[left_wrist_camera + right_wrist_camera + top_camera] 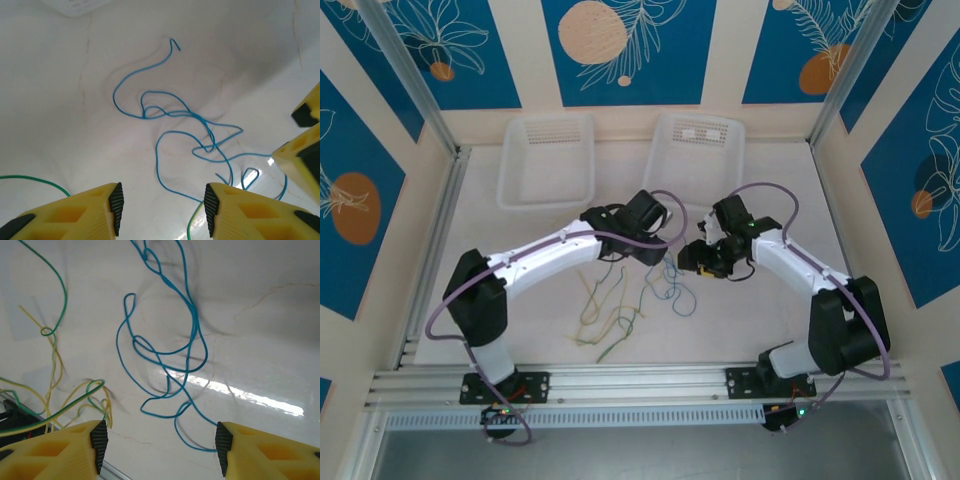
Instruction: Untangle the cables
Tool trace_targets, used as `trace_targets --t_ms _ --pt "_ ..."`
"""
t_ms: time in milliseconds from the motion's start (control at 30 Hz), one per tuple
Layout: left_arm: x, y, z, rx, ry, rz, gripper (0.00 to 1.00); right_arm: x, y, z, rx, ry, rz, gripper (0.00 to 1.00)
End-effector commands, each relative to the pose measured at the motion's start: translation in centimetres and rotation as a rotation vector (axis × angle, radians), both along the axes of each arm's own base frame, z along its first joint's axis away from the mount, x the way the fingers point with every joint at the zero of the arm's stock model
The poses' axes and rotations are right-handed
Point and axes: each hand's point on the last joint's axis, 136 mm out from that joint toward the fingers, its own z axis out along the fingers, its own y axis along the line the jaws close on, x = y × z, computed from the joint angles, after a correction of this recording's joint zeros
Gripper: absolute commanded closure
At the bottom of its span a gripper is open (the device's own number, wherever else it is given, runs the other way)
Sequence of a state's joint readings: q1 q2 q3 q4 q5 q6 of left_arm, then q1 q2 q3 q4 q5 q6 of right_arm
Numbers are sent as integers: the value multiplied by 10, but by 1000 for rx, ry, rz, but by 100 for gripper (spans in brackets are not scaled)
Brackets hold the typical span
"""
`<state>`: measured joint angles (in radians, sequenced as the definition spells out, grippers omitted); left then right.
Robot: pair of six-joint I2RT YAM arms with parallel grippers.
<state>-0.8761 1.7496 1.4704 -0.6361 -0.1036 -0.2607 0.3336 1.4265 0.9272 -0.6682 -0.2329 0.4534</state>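
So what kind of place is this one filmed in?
Probably a lab robot cell: a tabletop boxed in by aluminium framing and blue patterned panels, with two arms bolted to its near rail.

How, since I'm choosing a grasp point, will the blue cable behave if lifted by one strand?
The blue cable looks floppy: it lies in loose loops, flat on the table. Being so thin, it is probably light and might slip from a loose pinch. Its crossed loops may tighten when pulled.
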Motion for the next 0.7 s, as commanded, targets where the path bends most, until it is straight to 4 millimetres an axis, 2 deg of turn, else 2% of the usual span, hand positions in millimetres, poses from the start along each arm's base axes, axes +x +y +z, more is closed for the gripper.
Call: trace_targets --t_ms 0,167,300,500,667 --pt "19 -5 12 -59 -3 42 49 16 7 3 38 -8 -29 39" --pt "21 -10 -13 -17 53 26 50 25 21 -2 65 9 -14 39" --pt "20 -8 -30 4 71 36 50 25 34 -15 67 37 19 41" --pt "21 -4 -41 34 69 38 50 28 41 -31 44 54 24 44" --pt "22 -6 -42 21 58 36 50 32 41 -43 17 62 27 48"
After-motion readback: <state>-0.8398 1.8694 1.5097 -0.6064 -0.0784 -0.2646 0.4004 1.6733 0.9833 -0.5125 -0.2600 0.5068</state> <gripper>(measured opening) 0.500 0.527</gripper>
